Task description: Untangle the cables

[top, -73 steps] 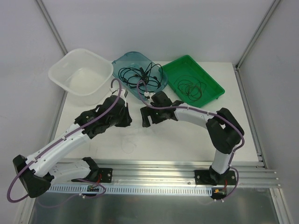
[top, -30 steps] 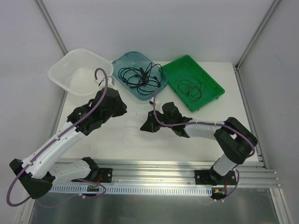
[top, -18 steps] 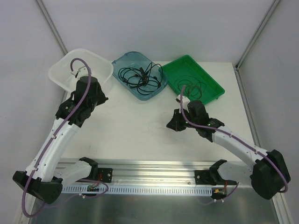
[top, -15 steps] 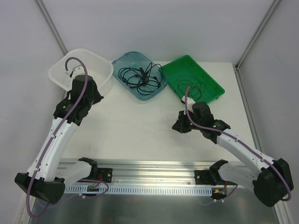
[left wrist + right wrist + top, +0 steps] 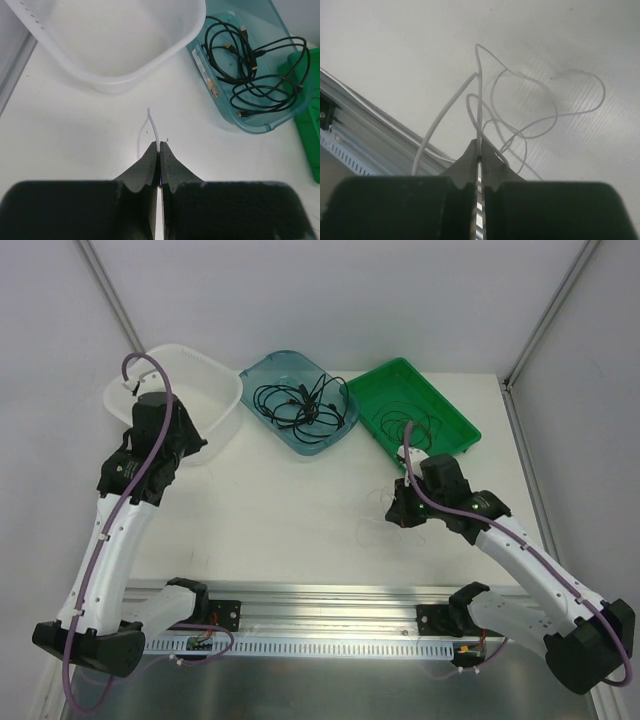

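Black cables lie tangled in the blue tray. Thin dark brown cables sit coiled in the green tray. My left gripper hangs shut just in front of the white basin, and a short end of thin white cable sticks out of its tips. My right gripper is shut on a thin white cable whose loose loops hang over the table at the right, near the front.
The white basin stands at the back left, with the blue tray and green tray to its right. A metal rail runs along the table's near edge. Grey walls close in both sides.
The two grippers have drawn apart from mid-table: the left swung left toward the basin, the right moved right and nearer the front. The white loops went with the right gripper.
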Robot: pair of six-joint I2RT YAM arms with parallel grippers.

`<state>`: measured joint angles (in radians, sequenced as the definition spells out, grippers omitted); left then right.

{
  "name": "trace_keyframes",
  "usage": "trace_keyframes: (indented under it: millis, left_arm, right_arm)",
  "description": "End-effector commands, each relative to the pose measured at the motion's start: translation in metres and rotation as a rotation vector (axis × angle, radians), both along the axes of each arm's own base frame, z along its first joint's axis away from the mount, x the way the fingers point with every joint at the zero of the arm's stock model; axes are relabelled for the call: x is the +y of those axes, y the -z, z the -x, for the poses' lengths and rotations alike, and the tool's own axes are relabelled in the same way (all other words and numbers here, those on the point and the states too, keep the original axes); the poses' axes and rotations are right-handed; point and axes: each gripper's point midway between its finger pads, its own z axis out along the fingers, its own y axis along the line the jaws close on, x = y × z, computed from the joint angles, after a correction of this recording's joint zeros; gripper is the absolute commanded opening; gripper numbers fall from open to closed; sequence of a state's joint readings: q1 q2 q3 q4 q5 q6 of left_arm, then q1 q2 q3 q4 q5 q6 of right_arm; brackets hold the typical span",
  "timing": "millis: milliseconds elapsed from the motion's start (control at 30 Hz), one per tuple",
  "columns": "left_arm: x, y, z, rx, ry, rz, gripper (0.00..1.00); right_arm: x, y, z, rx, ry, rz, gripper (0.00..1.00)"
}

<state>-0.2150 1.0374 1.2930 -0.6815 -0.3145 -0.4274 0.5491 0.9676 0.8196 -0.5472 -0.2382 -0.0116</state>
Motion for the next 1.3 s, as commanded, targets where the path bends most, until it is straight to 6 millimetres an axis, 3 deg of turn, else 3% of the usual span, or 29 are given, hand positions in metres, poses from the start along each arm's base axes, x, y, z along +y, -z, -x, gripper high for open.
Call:
trace_keyframes:
  millis: [0,167,333,500,700,867,967,1033,1100,1167,1233,1267]
  left_arm:
    - [0.031,-0.054,0.011,-0.121,-0.08,-0.075,0.0]
    - [0.056,-0.096,0.015,-0.183,-0.155,-0.102,0.0]
    - [0.068,-0.146,0.018,-0.281,-0.199,-0.13,0.0]
    - [0.053,-0.17,0.009,-0.334,-0.129,-0.091,0.0]
    - [0.058,-0.184,-0.008,-0.348,-0.156,-0.11,0.0]
    - [0.061,-0.19,-0.043,-0.353,-0.177,-0.14,0.0]
    - [0.068,-0.206,-0.061,-0.383,-0.204,-0.171,0.0]
    - [0.073,-0.204,-0.078,-0.372,-0.213,-0.195,0.0]
    - [0.078,-0.212,-0.085,-0.385,-0.219,-0.215,0.0]
    - [0.086,-0.207,-0.102,-0.369,-0.235,-0.234,0.0]
    - [0.093,-0.204,-0.114,-0.359,-0.243,-0.247,0.0]
    - [0.093,-0.203,-0.12,-0.362,-0.238,-0.248,0.0]
  right_arm:
    - [-0.022,0.032,0.003,0.081,0.079,0.127,0.02]
    - [-0.047,0.064,0.008,0.175,0.223,0.188,0.01]
    - [-0.068,0.073,0.014,0.226,0.309,0.196,0.01]
    - [-0.05,0.052,0.017,0.193,0.235,0.1,0.01]
    - [-0.023,0.026,0.02,0.135,0.13,0.042,0.02]
    - [0.005,0.009,0.018,0.108,0.07,-0.014,0.02]
    - [0.025,0.003,0.02,0.1,0.016,-0.029,0.02]
    - [0.038,-0.001,0.023,0.082,-0.024,-0.042,0.02]
    - [0.051,-0.002,0.021,0.073,-0.047,-0.055,0.08]
    - [0.059,-0.001,0.02,0.073,-0.063,-0.055,0.16]
    - [0.063,0.006,0.018,0.085,-0.07,-0.029,0.29]
    - [0.064,0.007,0.017,0.086,-0.072,-0.026,0.41]
